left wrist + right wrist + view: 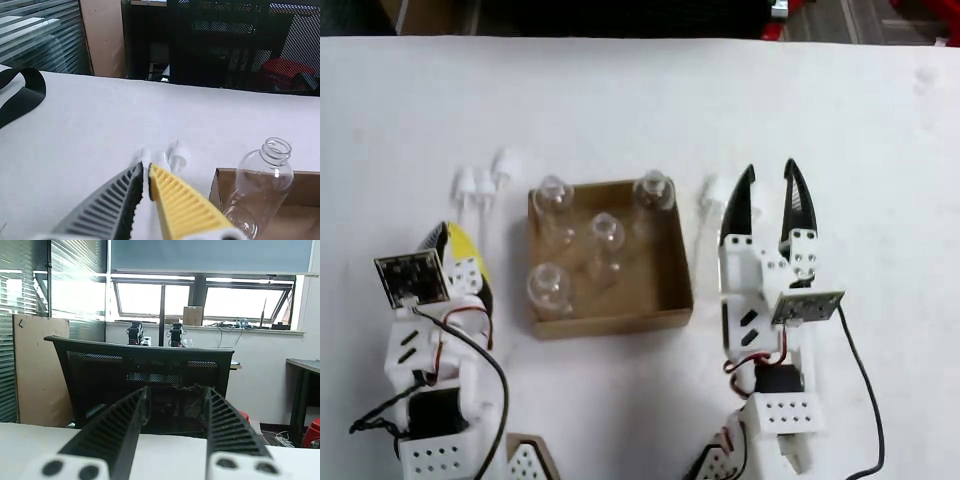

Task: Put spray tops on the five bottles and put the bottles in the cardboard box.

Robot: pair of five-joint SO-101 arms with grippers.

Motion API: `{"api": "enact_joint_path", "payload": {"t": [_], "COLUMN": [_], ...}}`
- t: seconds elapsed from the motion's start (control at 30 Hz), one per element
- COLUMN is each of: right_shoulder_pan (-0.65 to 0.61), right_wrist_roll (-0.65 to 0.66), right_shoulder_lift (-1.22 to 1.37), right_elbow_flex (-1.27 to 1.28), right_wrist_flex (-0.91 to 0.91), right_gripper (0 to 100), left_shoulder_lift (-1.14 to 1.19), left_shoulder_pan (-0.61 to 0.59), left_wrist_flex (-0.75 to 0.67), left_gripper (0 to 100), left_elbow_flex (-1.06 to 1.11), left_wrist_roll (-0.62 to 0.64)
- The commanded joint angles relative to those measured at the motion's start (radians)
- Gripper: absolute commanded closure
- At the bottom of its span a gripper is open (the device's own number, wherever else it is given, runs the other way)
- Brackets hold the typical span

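White counter is carrying the cardboard box, which is holding four uncapped bottles. Three spray tops are lying just ahead of your left hand, their stems running roughly in line with it. That hand is sitting together, empty. Your right hand is resting spread apart beyond the box's other side.

Left gripper sat near left, fingers pressed together, right gripper sat near right, jaws parted, pointed far.
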Motion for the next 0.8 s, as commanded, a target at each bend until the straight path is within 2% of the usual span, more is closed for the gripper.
{"api": "enact_joint_path", "payload": {"t": [0.0, 0.77], "right_shoulder_pan": [0.013, 0.013], "right_wrist_roll": [0.006, 0.006], "right_shoulder_lift": [-0.008, -0.015], "right_elbow_flex": [0.008, 0.008], "right_wrist_flex": [-0.021, 0.008], "right_gripper": [84.6, 84.6], "left_shoulder_lift": [-0.018, -0.018], "left_shoulder_pan": [0.004, 0.004], "left_wrist_flex": [-0.028, -0.028], "left_gripper": [97, 97], "left_elbow_flex": [-0.052, -0.052], "left_wrist_roll": [-0.012, -0.012]}}
